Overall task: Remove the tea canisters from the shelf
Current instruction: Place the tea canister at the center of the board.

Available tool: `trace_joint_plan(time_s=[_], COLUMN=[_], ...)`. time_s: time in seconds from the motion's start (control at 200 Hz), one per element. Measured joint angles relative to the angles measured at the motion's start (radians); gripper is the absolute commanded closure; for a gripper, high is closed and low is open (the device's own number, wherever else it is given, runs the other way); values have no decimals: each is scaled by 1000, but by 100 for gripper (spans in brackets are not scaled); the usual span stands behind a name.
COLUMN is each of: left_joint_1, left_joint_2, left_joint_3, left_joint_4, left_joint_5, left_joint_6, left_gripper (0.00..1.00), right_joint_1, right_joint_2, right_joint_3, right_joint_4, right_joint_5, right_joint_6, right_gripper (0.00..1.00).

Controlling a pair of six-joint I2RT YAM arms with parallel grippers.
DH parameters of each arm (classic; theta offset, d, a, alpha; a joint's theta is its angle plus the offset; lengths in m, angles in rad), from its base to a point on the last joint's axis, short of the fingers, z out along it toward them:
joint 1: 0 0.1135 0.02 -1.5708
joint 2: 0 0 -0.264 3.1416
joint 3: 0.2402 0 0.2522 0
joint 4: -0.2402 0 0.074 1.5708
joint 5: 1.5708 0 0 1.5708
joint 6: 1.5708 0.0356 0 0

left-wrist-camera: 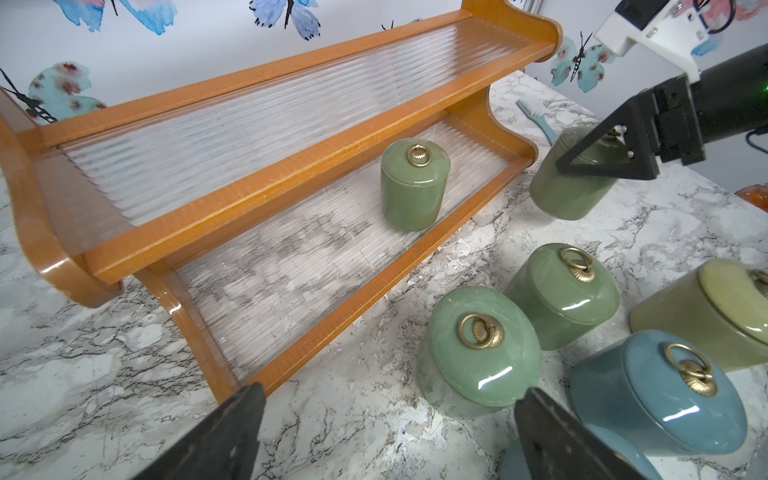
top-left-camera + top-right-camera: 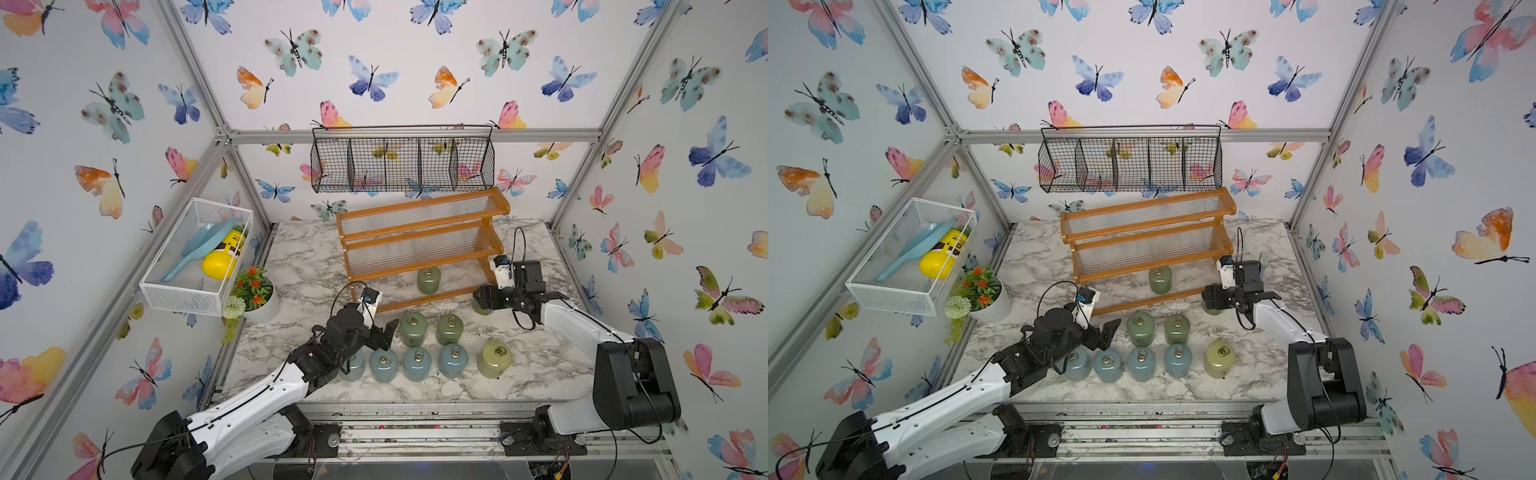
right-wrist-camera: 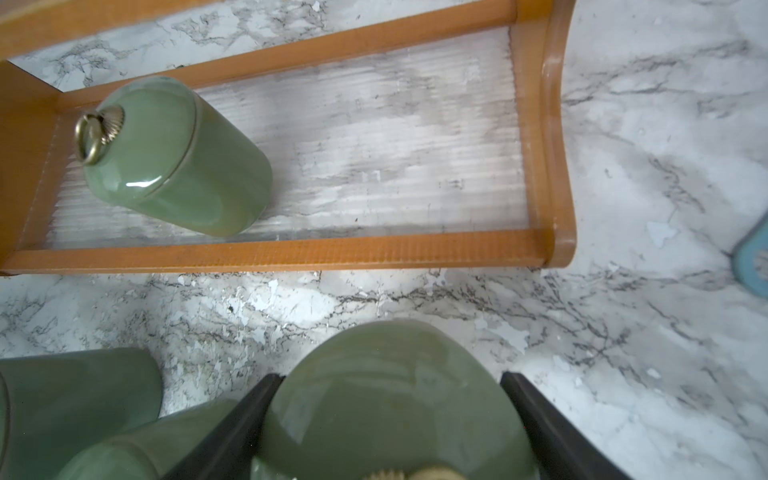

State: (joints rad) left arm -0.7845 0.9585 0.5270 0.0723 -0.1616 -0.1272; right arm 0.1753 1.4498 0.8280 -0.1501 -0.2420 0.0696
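- Our right end effector (image 3: 390, 378) is clenched on a sage green canister (image 1: 569, 195), one finger pressed to each side of the jar's body near the lid.
- This held jar sits just off the right front corner of the shelf (image 2: 419, 239). We cannot tell whether its base touches the surface (image 2: 536, 378).
- Our left end effector (image 1: 390, 392) is released. Its fingers are spread wide over bare marble, in front of the shelf's left half.
- A second green canister (image 2: 429, 279) stands upright on the shelf's lowest tier, right of the middle, with its lid on and its ring pull on top.
- On the surface just in front of the shelf we see a green pair side by side, the left jar (image 2: 413, 328) and the right jar (image 2: 449, 328), both upright.
- Nearer to us runs a row of four blue-grey canisters (image 2: 417, 363). The leftmost is partly hidden behind our left arm.
- The pale yellow canister (image 2: 494, 358) closes that row at its right end, standing apart from the held jar.
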Motion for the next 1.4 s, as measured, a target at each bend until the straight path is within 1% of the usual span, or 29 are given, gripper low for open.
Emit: trace_joint_plan(time_s=[0.345,0.681,1.276,1.397], left_joint_1=[0,0,0,0], left_joint_2=[6,6,43,43], left_joint_3=[-3,-4,-4,-4], left_joint_4=[7,7,21,22], left_joint_5=[14,21,36,42], left_joint_6=[0,0,-1,-1], left_gripper=[1,2,2,2], right_joint_1=[40,74,98,100], right_joint_2=[-30,-42,-42,-42], right_joint_3=[-95,-97,-86,-84], right_joint_4=[-38,-55,-92,-104], right_joint_5=[16,80,160,161], right_joint_6=[47,71,87,89], right_gripper=[23,23,15,12])
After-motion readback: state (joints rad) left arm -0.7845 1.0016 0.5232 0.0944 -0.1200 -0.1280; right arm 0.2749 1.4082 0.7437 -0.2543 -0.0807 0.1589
